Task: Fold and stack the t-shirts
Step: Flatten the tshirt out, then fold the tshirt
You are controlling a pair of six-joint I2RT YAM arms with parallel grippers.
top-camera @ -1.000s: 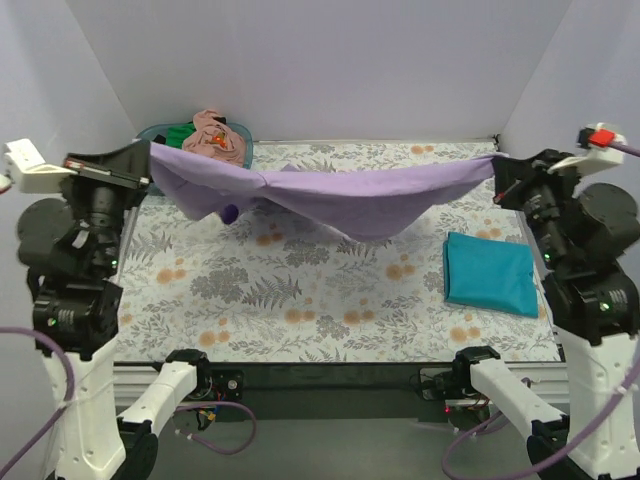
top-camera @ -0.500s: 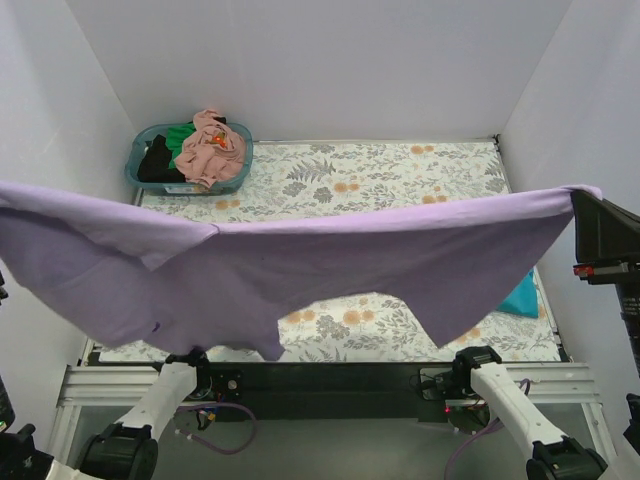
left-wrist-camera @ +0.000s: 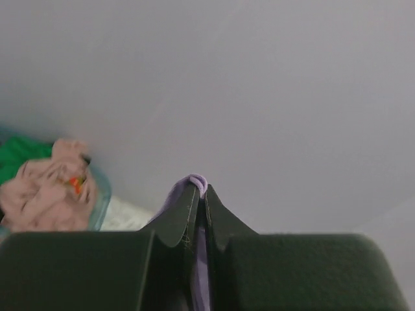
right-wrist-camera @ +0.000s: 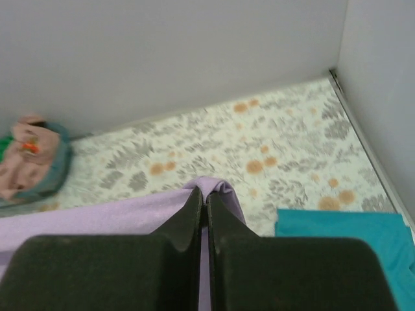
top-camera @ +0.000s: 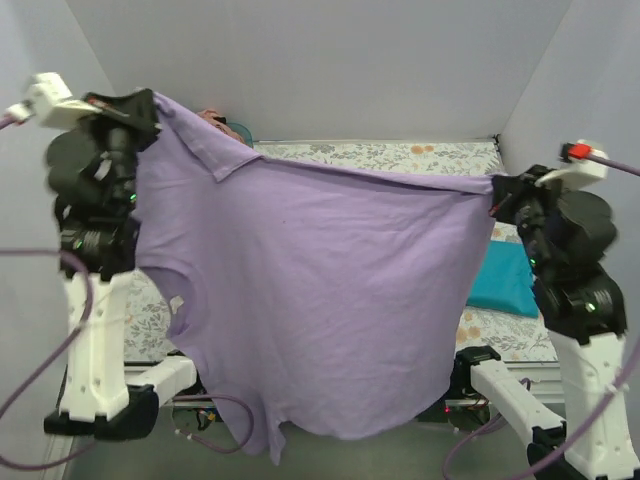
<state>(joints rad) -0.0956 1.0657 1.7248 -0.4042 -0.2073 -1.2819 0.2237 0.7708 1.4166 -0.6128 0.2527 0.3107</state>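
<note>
The purple t-shirt (top-camera: pixel 320 300) is held spread in the air over the near edge of the worktop (top-camera: pixel 400 155). Its top edge is pinched at each end by closed jaws, the left gripper (left-wrist-camera: pixel 200 192) high, the right gripper (right-wrist-camera: pixel 203 195) lower. Spreading appears to be in hand. Next, the cloth should be laid flat, clear of the folded teal t-shirt (top-camera: pixel 505 280) by the right edge. The long axis runs left to right, with the collar seemingly leftward.

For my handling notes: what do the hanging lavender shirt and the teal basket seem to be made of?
The large lavender-purple t-shirt looks like thin matte knit cloth, perhaps cotton: it drapes limp with soft creases. The teal basket looks like smooth stiff plastic, since its rim holds a curve, but it is blurred.
</note>
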